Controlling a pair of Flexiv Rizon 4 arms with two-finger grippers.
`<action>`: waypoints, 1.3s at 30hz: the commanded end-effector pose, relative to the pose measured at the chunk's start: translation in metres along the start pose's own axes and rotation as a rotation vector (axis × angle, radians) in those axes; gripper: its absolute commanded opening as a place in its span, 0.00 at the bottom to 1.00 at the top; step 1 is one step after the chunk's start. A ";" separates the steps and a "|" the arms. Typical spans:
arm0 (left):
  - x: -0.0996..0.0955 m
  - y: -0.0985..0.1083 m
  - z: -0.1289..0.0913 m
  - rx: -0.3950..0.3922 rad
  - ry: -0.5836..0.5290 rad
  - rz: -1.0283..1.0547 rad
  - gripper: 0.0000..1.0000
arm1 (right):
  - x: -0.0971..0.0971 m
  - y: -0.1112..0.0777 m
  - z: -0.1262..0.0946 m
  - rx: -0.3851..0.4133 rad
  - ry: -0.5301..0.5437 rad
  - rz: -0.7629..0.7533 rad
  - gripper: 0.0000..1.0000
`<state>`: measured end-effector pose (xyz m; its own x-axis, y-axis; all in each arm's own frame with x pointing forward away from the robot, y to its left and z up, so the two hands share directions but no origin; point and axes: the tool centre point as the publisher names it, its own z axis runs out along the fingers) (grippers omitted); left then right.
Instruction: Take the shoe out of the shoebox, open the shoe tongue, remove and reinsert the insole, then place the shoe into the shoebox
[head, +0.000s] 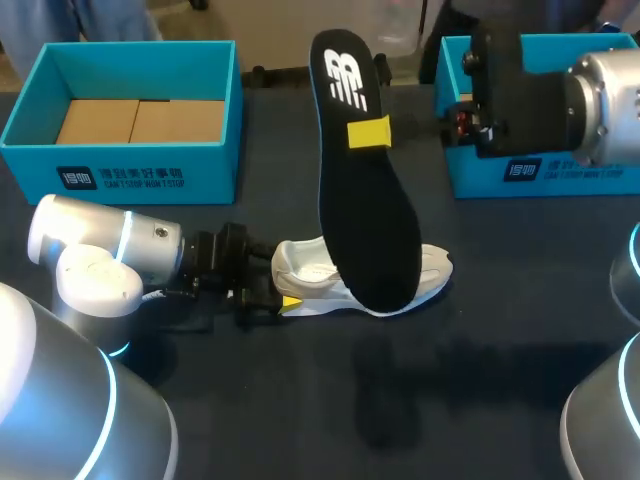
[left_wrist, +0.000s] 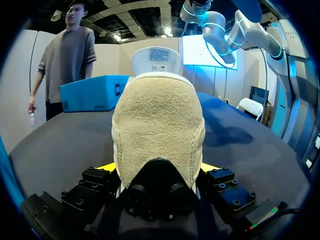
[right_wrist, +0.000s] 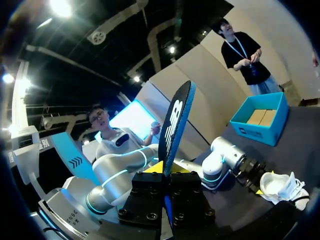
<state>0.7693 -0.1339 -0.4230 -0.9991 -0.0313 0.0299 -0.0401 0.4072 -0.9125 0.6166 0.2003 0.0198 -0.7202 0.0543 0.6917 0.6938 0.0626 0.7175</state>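
Note:
The white shoe (head: 425, 275) lies on the dark table with its heel toward my left arm. My left gripper (head: 284, 288) holds that heel; in the left wrist view the tan suede heel (left_wrist: 157, 125) fills the gap and both yellow tips press its sides. The black insole (head: 365, 220) with a white logo stands upright over the shoe, its lower end in the air well above it. My right gripper (head: 368, 133) is shut on its upper part. In the right wrist view the insole (right_wrist: 175, 125) rises edge-on from between the fingers, and the shoe (right_wrist: 282, 187) lies beyond.
An open blue shoebox (head: 120, 165) with a cardboard bottom stands at the back left. A second blue box (head: 540, 170) stands at the back right, partly behind my right arm (head: 590, 100). Bare dark table (head: 400, 400) stretches in front of the shoe.

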 end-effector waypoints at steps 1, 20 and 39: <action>0.000 0.003 0.002 0.001 -0.001 0.000 0.00 | 0.010 -0.009 -0.006 -0.010 -0.041 0.004 0.00; 0.000 0.003 0.002 0.001 -0.001 0.000 0.00 | 0.012 -0.012 -0.002 -0.010 -0.049 0.018 0.00; -0.002 0.001 -0.007 -0.034 0.010 0.004 1.00 | 0.012 -0.012 -0.002 -0.010 -0.049 0.018 0.00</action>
<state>0.7710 -0.1278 -0.4254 -0.9994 -0.0239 0.0257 -0.0334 0.4246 -0.9048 0.6003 0.1963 0.0195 -0.7085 0.1010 0.6985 0.7049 0.0528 0.7074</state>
